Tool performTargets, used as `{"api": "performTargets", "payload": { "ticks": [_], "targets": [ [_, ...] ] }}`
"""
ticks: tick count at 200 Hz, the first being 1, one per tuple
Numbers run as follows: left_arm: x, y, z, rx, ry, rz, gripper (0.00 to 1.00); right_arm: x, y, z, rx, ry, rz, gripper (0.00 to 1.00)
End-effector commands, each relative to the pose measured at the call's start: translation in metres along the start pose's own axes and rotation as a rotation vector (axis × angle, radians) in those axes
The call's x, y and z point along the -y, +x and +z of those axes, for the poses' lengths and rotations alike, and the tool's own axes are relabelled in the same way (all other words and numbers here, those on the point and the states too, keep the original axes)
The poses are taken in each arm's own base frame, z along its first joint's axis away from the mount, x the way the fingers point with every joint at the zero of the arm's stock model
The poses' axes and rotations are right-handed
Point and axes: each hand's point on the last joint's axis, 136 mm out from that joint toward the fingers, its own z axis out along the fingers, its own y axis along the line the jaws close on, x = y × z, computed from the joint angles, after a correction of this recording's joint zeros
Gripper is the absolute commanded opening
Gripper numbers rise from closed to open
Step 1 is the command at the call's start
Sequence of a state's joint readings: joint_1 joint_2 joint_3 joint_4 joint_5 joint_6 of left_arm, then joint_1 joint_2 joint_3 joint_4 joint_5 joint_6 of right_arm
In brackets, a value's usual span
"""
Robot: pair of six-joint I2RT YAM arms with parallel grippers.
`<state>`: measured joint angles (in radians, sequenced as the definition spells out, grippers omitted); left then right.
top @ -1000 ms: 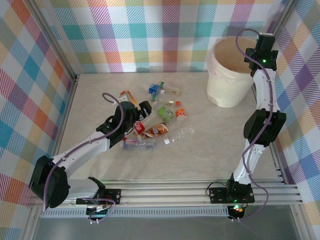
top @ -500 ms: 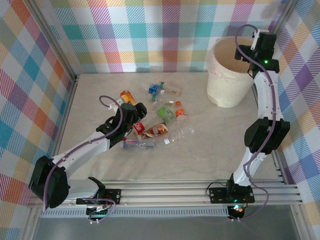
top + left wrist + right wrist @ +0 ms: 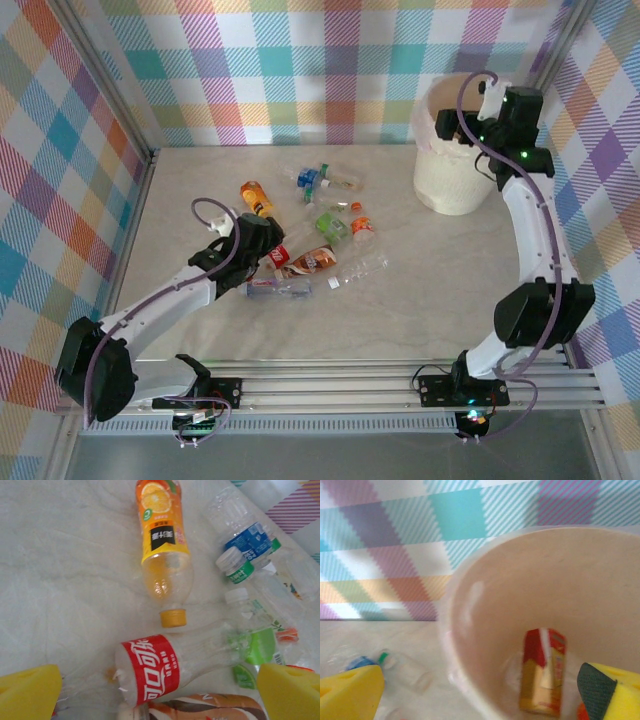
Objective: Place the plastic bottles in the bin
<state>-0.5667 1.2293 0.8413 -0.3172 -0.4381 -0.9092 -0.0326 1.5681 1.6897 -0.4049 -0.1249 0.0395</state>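
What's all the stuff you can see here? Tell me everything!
small crushed plastic bottles: roughly nine, clear or orange with red, green, blue or brown labels, lying clustered mid-table
red-and-gold carton: one, down inside the bucket
large round cream-white bucket: one, cream-white, far right of the table
pale marbled tabletop: one, beige, under everything
pastel checked wall panels: many-coloured, on the left, back and right sides
left gripper: one, yellow pads, open, above the bottle cluster
right gripper: one, yellow pads, open, at the bucket's rim facing in
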Motion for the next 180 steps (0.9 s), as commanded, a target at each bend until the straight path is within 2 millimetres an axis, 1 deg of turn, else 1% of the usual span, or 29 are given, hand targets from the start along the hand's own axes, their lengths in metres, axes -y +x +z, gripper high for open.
{"api": "performTargets", "payload": {
  "ticks": [1, 32, 51, 64, 74, 85, 107, 128, 161, 180],
  "targets": [
    [-0.021, 0.004, -0.008, -0.025, -0.059, -0.048, 1.0, -0.041, -0.012, -0.019, 0.076, -0.195, 0.032, 1.0],
    [-0.033, 0.024, -0.009, -0.103, -0.09, -0.158, 1.0, -0.075, 0.008, -0.026, 0.046, -0.331, 0.065, 1.0],
    [-0.044, 0.037, -0.009, -0.15, -0.139, -0.23, 1.0, -0.1, 0.023, -0.031, 0.019, -0.411, 0.052, 1.0],
    [-0.05, 0.044, -0.009, -0.176, -0.179, -0.263, 1.0, -0.113, 0.034, -0.032, 0.002, -0.444, 0.038, 1.0],
    [-0.052, 0.05, -0.008, -0.202, -0.198, -0.284, 1.0, -0.122, 0.041, -0.033, -0.009, -0.464, 0.033, 1.0],
    [-0.048, 0.058, -0.007, -0.244, -0.19, -0.31, 1.0, -0.129, 0.048, -0.035, -0.022, -0.486, 0.036, 1.0],
    [-0.042, 0.074, -0.005, -0.321, -0.197, -0.362, 1.0, -0.137, 0.061, -0.037, -0.055, -0.511, 0.049, 1.0],
    [-0.044, 0.087, -0.002, -0.371, -0.231, -0.394, 1.0, -0.137, 0.07, -0.037, -0.068, -0.499, 0.055, 1.0],
    [-0.047, 0.091, 0.009, -0.345, -0.247, -0.446, 1.0, -0.133, 0.079, -0.035, -0.096, -0.476, 0.062, 1.0],
    [-0.046, 0.099, 0.018, -0.35, -0.231, -0.506, 0.99, -0.132, 0.081, -0.035, -0.101, -0.47, 0.061, 1.0]
  ]
}}
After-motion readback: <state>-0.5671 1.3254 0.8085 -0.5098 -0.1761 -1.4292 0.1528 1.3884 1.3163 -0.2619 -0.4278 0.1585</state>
